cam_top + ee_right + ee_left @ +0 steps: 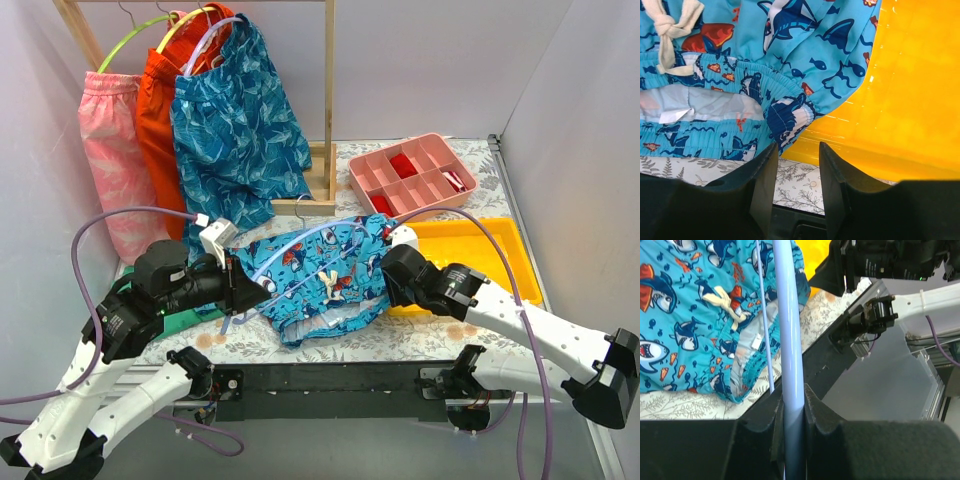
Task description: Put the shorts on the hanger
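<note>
**Hanger gripped at the left, shorts spread on the desk**

The shark-print shorts (pixel 325 275) lie flat in the middle of the desk (pixel 420 335), on its leaf-patterned cloth. Their elastic waistband faces the arms, and the white drawstring is knotted on top. Their right edge overlaps the rim of the yellow tray (pixel 505 255).

The pale blue-white hanger (pixel 790 315) stretches across the shorts. From the overhead view it appears to be held in the air above the fabric rather than inside it, though that is hard to tell.

The left jaws are clamped on the hanger's bar at the left edge of the shorts. In the left wrist view the black fingers (pixel 760 420) press against both sides of the bar.

The right jaws stand apart with nothing between them, low over the desk where the waistband meets the yellow tray. The waistband's corner sits just past the left fingertip (pixel 765 165).

Behind, a wooden rack (pixel 328 100) carries teal shorts (pixel 235 130), orange shorts (pixel 160 110) and pink shorts (pixel 110 150). A pink compartment tray (pixel 372 172) sits beside it.
</note>
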{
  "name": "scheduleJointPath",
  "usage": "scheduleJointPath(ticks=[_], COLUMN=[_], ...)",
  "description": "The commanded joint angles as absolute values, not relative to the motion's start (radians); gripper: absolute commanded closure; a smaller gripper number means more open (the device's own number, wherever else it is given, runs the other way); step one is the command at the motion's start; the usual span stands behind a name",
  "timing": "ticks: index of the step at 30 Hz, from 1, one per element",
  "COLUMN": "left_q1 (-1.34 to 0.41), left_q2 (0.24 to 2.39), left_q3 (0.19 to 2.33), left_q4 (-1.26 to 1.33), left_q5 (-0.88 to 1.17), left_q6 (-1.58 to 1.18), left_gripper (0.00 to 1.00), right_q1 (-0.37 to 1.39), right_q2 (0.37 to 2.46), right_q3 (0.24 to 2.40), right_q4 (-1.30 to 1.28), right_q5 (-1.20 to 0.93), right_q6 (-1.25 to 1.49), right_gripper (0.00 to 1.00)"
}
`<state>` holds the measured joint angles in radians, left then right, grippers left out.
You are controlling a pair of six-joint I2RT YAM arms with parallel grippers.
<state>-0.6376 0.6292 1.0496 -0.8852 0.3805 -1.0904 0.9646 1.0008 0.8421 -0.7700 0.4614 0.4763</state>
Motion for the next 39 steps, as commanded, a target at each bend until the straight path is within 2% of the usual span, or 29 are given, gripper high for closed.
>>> scheduleJointPath(ticks=[1,10,16,27,30,36,39], left_q1=[-0.637,-0.637,-0.66,-0.77,-0.817,-0.891,-0.894], left_q2=[0.617,0.637,0.637,0.681,0.695,0.713,0.722], left_q3=[1.083,1.134,1.144,1.175,1.193,1.201,1.186], left_q4=[-0.942,-1.065,-1.089,-1.137,-1.158,-1.17,-1.16], left_q5=[0.431,0.456,0.462,0.422,0.39,0.371,0.387], left_q6=[-1.075,-1.052,-1.06,-1.055,-1.052,-1.046,-1.039], left_gripper=[1.0,1.0,1.0,1.0,1.0,1.0,1.0], right_q1=[0.969,0.997,1.011,1.04,1.042,1.04,1.042], right_q2=[1.022,1.011,1.011,1.029,1.061,1.118,1.138], right_q3=[0.868,0.856,0.832,0.839,0.842,0.854,0.874], right_q4=[-0.784,-0.75,-0.75,-0.762,-0.762,-0.793,-0.792], right_q5=[0.523,0.469,0.469,0.505,0.511,0.583,0.601], right_q6=[0.499,0.456,0.46,0.46,0.457,0.465,0.477], right_gripper=[0.54,0.46,0.45,0.38,0.43,0.58,0.7])
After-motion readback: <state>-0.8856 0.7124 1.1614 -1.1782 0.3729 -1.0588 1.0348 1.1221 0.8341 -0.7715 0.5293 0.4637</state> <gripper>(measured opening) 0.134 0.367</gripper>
